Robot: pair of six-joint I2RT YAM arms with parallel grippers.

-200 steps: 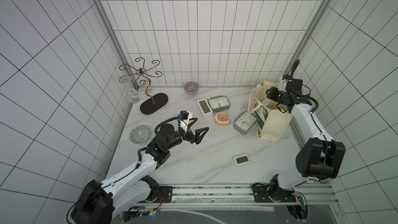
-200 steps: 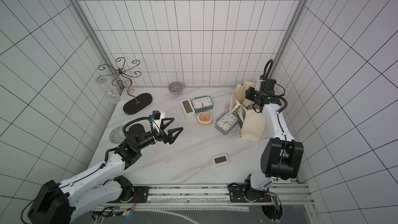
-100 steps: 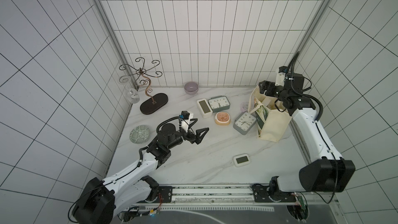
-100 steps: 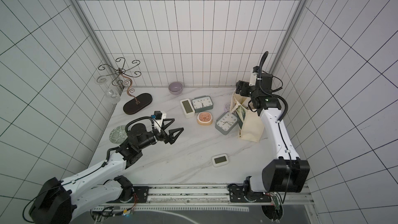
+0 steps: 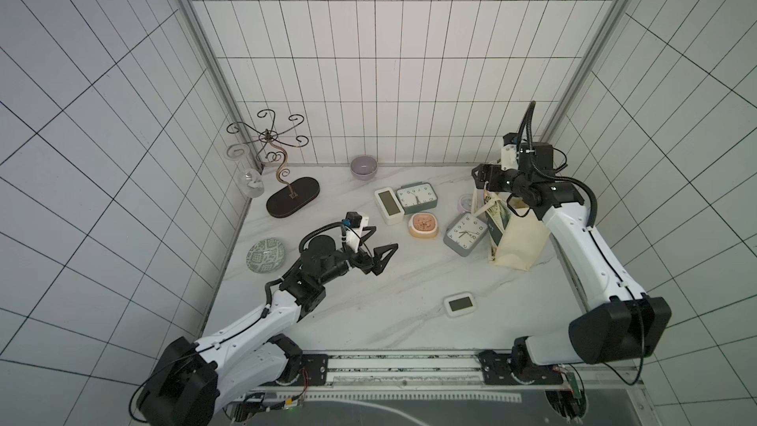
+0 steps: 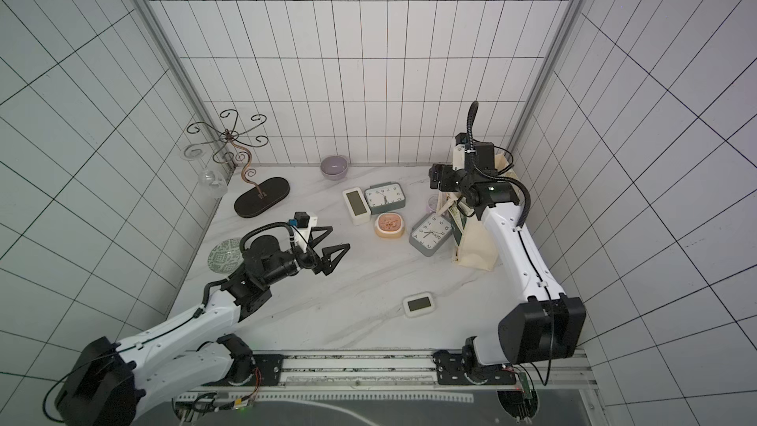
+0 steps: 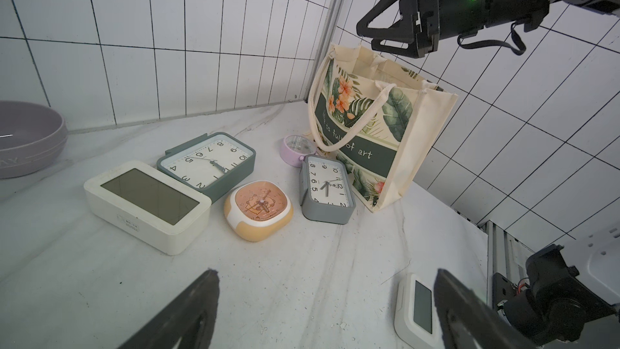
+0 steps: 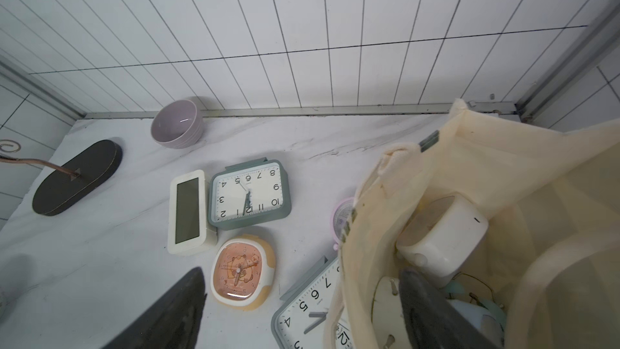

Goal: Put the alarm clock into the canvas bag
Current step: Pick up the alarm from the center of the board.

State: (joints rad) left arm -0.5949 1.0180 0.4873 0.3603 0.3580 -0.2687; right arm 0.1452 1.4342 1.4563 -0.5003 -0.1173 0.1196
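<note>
Canvas bag (image 7: 362,152): cream tote, leaf and orange-flower print, dark green lettered band; upright near right rear corner, mouth open. Inside: white alarm clock (image 8: 443,236), more beneath, count unclear. Six on marble table (image 5: 409,280): two grey-green analog clocks (image 7: 208,162), two white digital clocks (image 7: 147,203), one orange clock (image 7: 258,208), one lilac clock (image 7: 295,147); one grey-green and the lilac just beside bag. Right gripper (image 5: 479,179) jaws apart over bag rim, empty. Left gripper (image 5: 385,238) spread wide, empty.
</note>
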